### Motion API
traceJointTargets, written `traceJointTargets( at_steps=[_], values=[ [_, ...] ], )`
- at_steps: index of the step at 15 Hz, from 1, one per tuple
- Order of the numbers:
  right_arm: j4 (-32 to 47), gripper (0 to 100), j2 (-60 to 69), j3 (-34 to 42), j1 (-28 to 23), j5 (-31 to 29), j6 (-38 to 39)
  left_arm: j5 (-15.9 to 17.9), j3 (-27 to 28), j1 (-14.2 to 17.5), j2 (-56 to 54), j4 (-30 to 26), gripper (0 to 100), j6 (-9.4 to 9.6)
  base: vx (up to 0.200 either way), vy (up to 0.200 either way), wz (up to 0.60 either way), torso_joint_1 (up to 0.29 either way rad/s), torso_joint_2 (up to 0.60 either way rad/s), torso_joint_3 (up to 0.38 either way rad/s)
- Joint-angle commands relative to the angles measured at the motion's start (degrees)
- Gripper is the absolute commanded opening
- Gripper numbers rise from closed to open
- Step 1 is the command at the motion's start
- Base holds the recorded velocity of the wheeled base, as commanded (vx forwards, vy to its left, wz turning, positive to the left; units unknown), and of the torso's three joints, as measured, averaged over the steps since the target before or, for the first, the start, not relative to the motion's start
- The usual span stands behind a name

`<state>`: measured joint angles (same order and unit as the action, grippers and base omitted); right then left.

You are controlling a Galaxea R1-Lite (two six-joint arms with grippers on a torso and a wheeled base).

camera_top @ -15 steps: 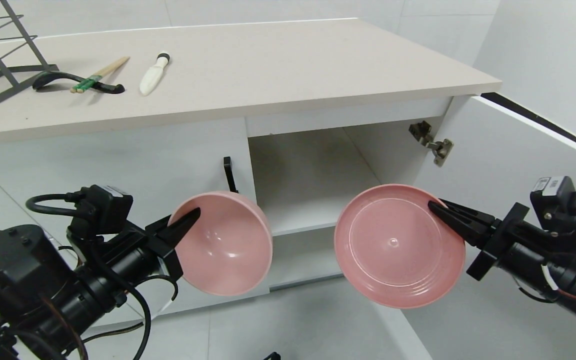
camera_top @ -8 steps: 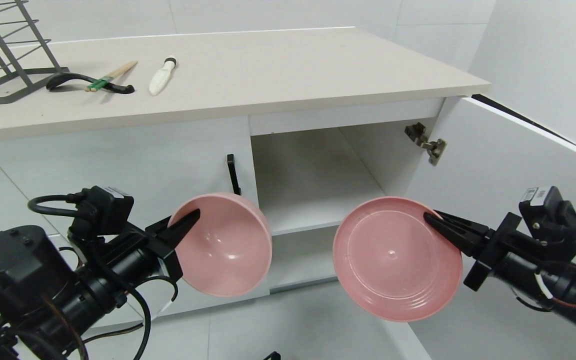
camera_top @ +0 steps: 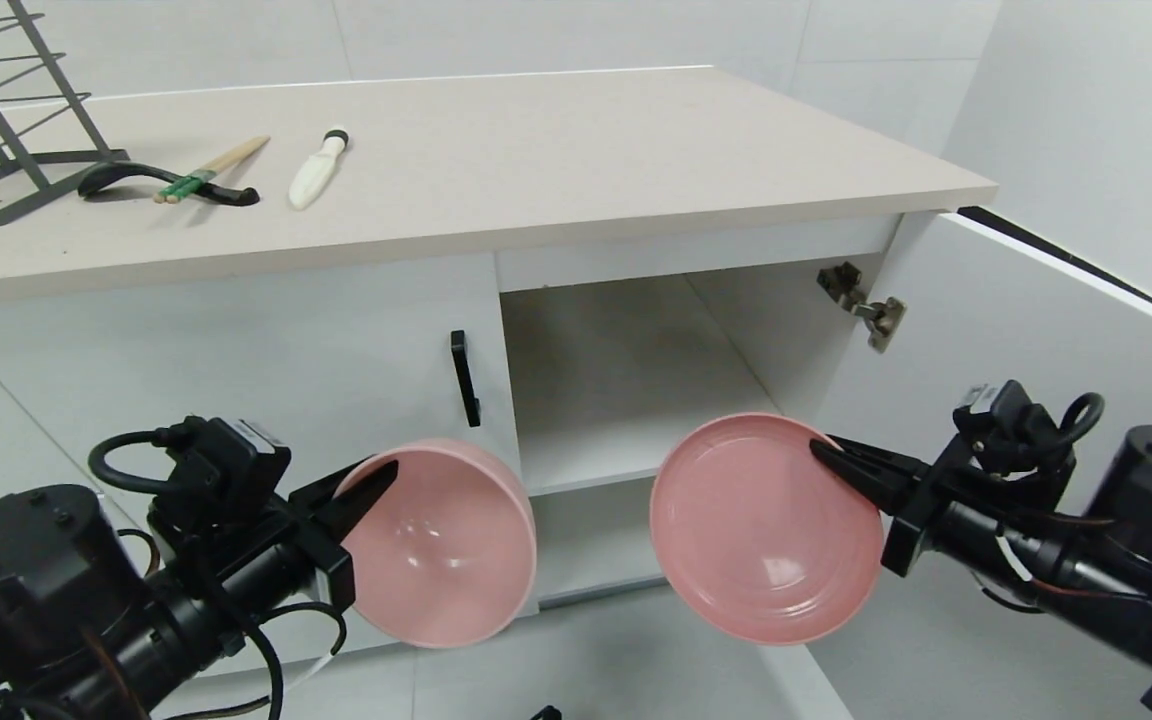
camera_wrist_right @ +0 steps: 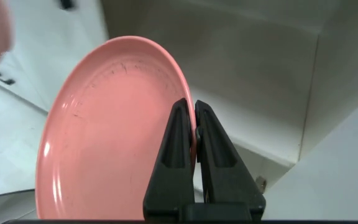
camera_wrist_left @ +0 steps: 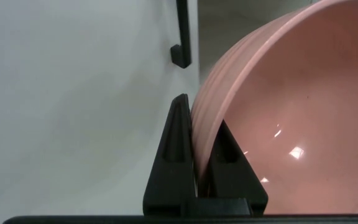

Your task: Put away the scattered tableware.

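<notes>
My left gripper [camera_top: 376,478] is shut on the rim of a pink bowl [camera_top: 441,545], held on edge low in front of the closed left cabinet door [camera_top: 236,400]. In the left wrist view the gripper [camera_wrist_left: 199,118] pinches the bowl [camera_wrist_left: 291,106] wall. My right gripper [camera_top: 826,458] is shut on the rim of a pink plate [camera_top: 761,530], held tilted in front of the open cabinet compartment [camera_top: 626,370]. The right wrist view shows the gripper [camera_wrist_right: 191,112] clamping the plate [camera_wrist_right: 110,130] edge.
On the counter [camera_top: 536,160] lie a black spoon [camera_top: 166,182], green-tipped chopsticks [camera_top: 211,168] and a white-handled utensil [camera_top: 318,170], beside a dark wire rack [camera_top: 6,110]. The right cabinet door [camera_top: 1036,330] stands swung open. A black handle [camera_top: 463,378] is on the left door.
The head camera has shifted. Both grippers sit lower; the right one has carried the plate a little leftward, nearer the cabinet opening, and the bowl is lower too.
</notes>
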<state>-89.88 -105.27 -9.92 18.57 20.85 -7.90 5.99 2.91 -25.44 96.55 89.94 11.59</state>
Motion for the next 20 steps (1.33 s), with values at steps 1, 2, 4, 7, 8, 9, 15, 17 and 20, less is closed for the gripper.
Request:
traceJointTargets(
  at_steps=[1,2,4,7,8,9,15,17,20],
  values=[
    [-0.12,0,-4.33,-1.85,0.33,0.07,-0.01,-0.01,-1.77,-1.19,-0.05,0.06,0,1.5,0.0,0.0,0.0,0.0,0.0,0.0],
    [-0.12,0,-4.51,-1.94,0.33,0.07,-0.01,-0.01,-1.77,-1.28,-0.05,0.06,0,1.5,0.0,0.0,0.0,0.0,0.0,0.0],
    [-0.12,0,-8.55,-4.32,0.42,-0.02,0.08,-0.01,-1.95,-2.6,-0.05,0.06,0,1.59,0.0,0.0,0.0,0.0,0.0,0.0],
    [-0.12,0,-13.12,-9.41,3.14,-0.1,3.86,-0.01,-2.83,-2.68,-0.31,0.06,0,1.5,0.0,0.0,0.0,0.0,0.0,0.0],
    [-0.12,0,-14.7,-11.52,4.99,-0.1,9.83,-0.01,-2.83,-2.68,-0.31,0.06,0,1.41,0.0,0.0,0.0,0.0,0.0,0.0],
    [-0.12,0,-15.94,-13.02,5.34,-0.19,13.26,-0.01,-2.83,-2.68,-0.31,0.06,0,1.24,0.0,0.0,0.0,0.0,0.0,0.0],
    [-0.12,0,-23.32,-19.26,4.64,-8.63,21.96,-0.01,-2.91,-2.68,-1.28,0.06,0,0.8,0.0,0.033,0.0,0.0,0.0,0.0],
    [-0.12,0,-24.64,-20.66,3.93,-8.72,22.14,-0.01,-2.91,-3.47,-1.45,0.06,0,0.98,0.0,0.0,0.0,0.0,0.0,0.0],
    [-0.12,0,-26.66,-23.21,3.76,-8.72,23.98,-0.01,-2.91,-4.27,-2.15,0.06,0,0.98,0.0,0.0,0.0,0.0,0.0,0.0]
  ],
)
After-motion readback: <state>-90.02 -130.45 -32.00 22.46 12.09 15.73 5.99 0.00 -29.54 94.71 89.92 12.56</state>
